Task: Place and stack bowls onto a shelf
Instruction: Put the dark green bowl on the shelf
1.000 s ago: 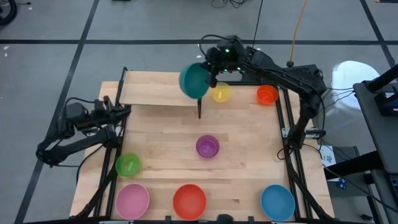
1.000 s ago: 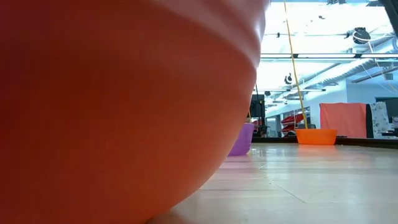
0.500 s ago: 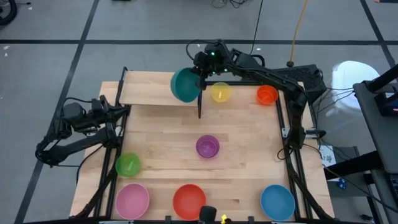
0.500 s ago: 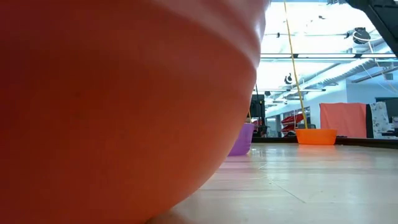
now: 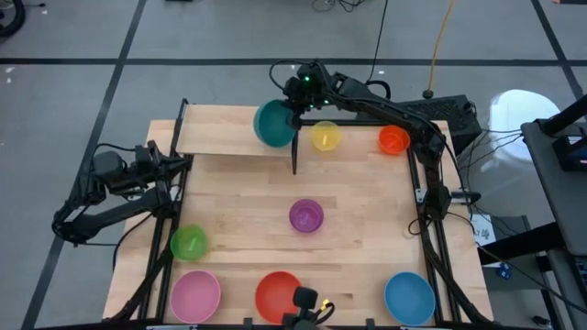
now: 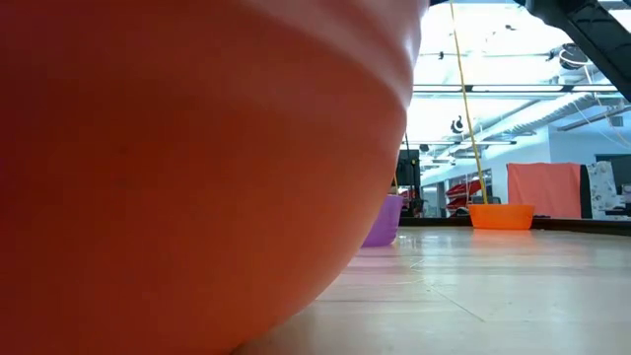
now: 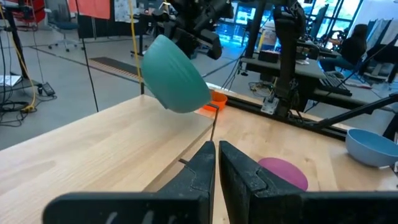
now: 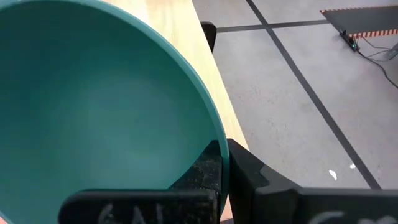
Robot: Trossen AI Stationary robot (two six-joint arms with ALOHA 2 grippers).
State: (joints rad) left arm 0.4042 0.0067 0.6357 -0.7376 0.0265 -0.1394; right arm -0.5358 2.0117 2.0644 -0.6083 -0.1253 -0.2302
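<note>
My right gripper (image 5: 295, 110) is shut on the teal bowl (image 5: 273, 124), which hangs tilted over the right end of the shelf (image 5: 229, 130), close to its black upright bar (image 5: 295, 158). The left wrist view shows the teal bowl (image 7: 177, 74) above the plank (image 7: 93, 155). The yellow bowl (image 5: 324, 137) and orange bowl (image 5: 393, 139) sit at the far edge and the purple bowl (image 5: 305, 216) mid-table. The green bowl (image 5: 189, 243), pink bowl (image 5: 195, 295), red bowl (image 5: 278, 295) and blue bowl (image 5: 409, 297) sit nearer. My left gripper (image 7: 217, 165) waits shut at the table's left edge. My right gripper pinches the teal bowl's rim (image 8: 214, 140), with one finger (image 8: 205, 165) inside the bowl and the other (image 8: 245, 168) outside. The fingers reach it from the table's far right. The bowl is lifted clear and tilted, its outer wall turned toward the left arm.
The red bowl (image 6: 197, 148) fills most of the low view, with the purple bowl (image 6: 383, 221) and orange bowl (image 6: 501, 216) behind it. A small dark object (image 5: 304, 302) shows at the table's near edge. Bare wood lies between the shelf and the purple bowl.
My right gripper has carried the teal bowl a short way toward the table's left, from beside the upright bar to over the shelf's right end, still shut on it. A small dark object has come into view at the near edge.
</note>
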